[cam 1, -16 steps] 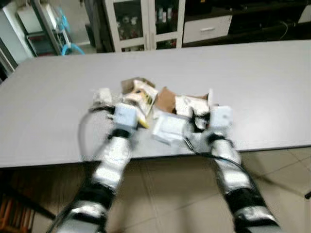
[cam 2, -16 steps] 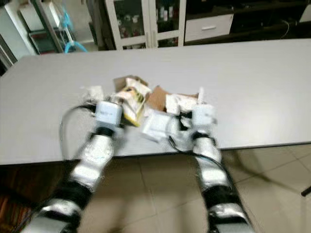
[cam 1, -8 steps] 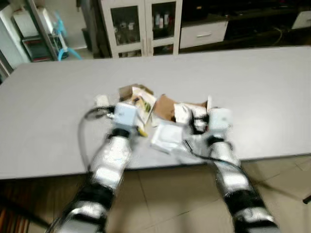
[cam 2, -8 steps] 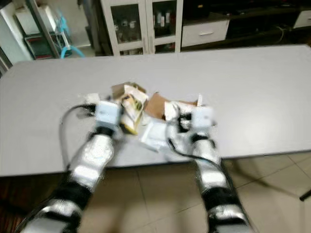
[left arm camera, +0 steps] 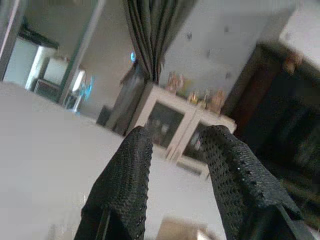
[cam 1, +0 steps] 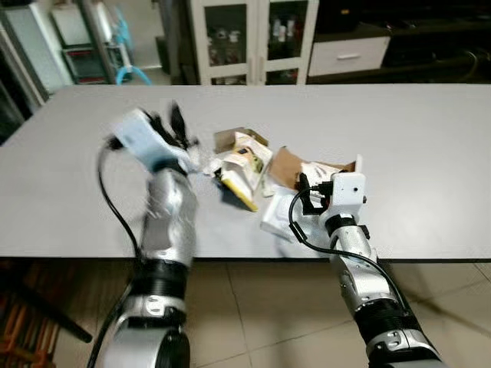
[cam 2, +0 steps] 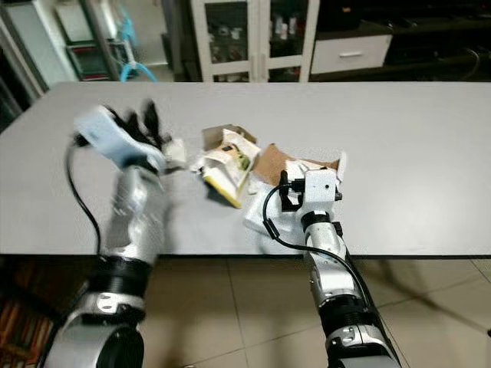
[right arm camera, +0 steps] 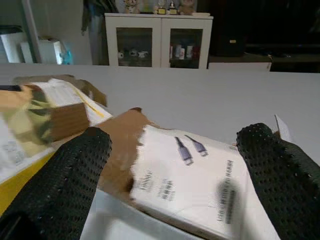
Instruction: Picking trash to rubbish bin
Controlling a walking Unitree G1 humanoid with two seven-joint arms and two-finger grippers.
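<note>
On the grey bench (cam 1: 430,146), near its front edge, lies a loose heap of trash: a yellow-and-white carton (cam 1: 244,170) tilted on its side, a torn brown cardboard piece (cam 1: 285,165) just beside it, a white cable box (right arm camera: 200,185) printed with two plugs resting on that cardboard, and a flat white packet (cam 1: 278,217) nearest the edge. Right tool (right arm camera: 175,165) sits low at the heap, a little above the bench top, its two black fingers (right arm camera: 60,175) spread wide; the cable box lies between them, but neither finger clearly presses on it, so the tool is open and holding nothing. From the head views its white wrist block (cam 1: 347,188) stands right over the near side of the cardboard and the white packet. Left tool (left arm camera: 175,155) is raised off the bench, well to the left of the heap and pointing up and away toward the white glass-door cabinet (cam 1: 257,38) beyond the bench; the arm is motion-blurred in the head views. Its fingers (left arm camera: 125,185) stand parted with a plain gap between them and nothing in that gap. A small crumpled white scrap (cam 1: 201,157) lies on the bench just beside the left wrist; whether it touches the arm is hard to say through the blur. Tiled floor (cam 1: 261,307) shows below the bench edge.
</note>
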